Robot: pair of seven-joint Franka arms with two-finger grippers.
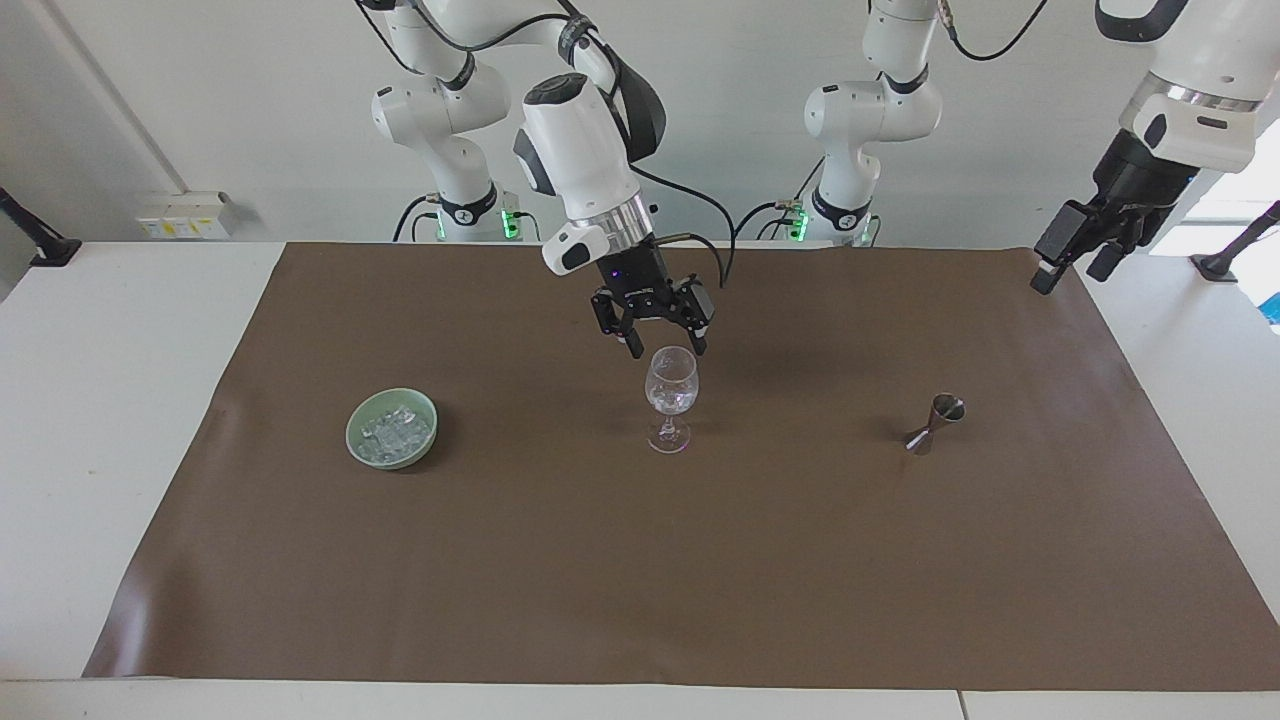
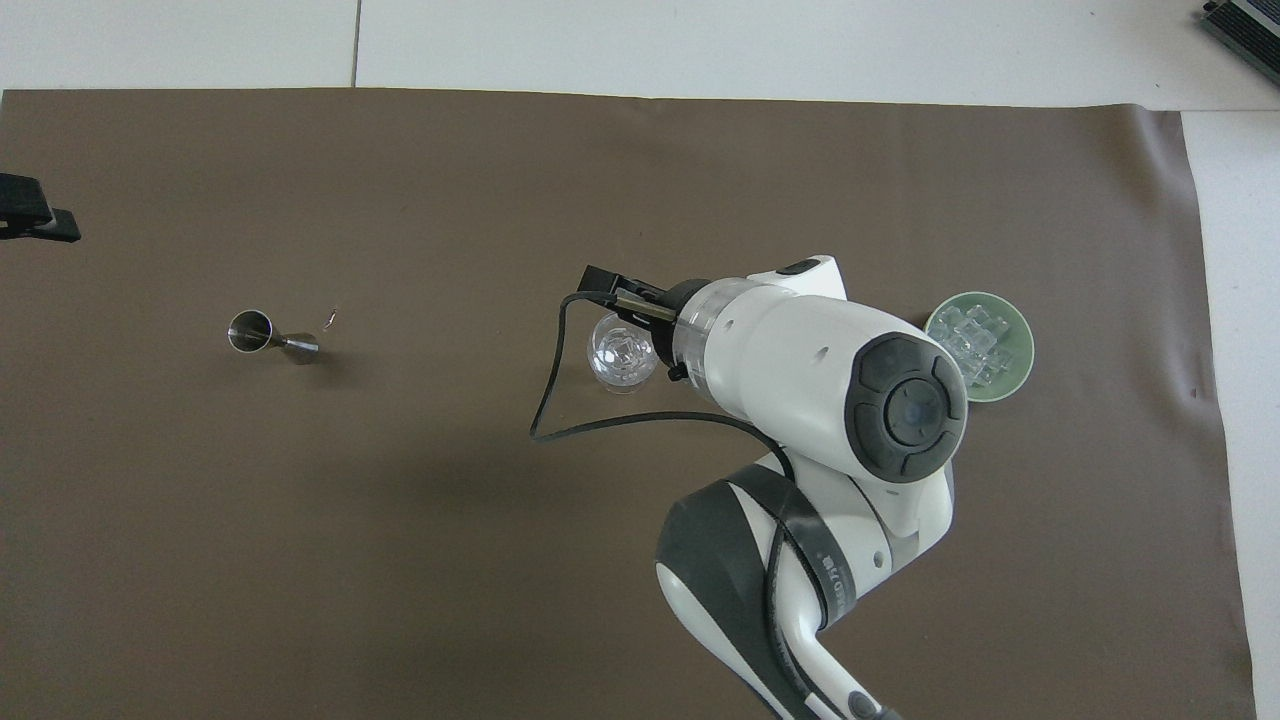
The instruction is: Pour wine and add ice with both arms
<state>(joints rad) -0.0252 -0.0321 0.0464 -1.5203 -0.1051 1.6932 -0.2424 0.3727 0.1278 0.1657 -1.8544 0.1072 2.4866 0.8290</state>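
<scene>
The right arm [image 2: 820,370] hid part of the green bowl [image 2: 1000,375]; the overhead view's edge cut off the left pincer [image 2: 30,215].

The white jointed right arm [image 1: 580,140] reaches down mid-table, its black clawed gripper [image 1: 652,335] spread open. The white left arm [image 1: 1190,80] hangs raised at the table's end, black gripper [image 1: 1072,262] open.

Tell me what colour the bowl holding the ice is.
Pale green bowl; it shows best in the facing view.

A brown mat [image 1: 640,560] covers the white counter [image 1: 120,400]. A steel jigger [image 1: 935,424] stands on the mat toward the left arm's end, and a white socket box [image 1: 185,214] sits at the wall.
</scene>
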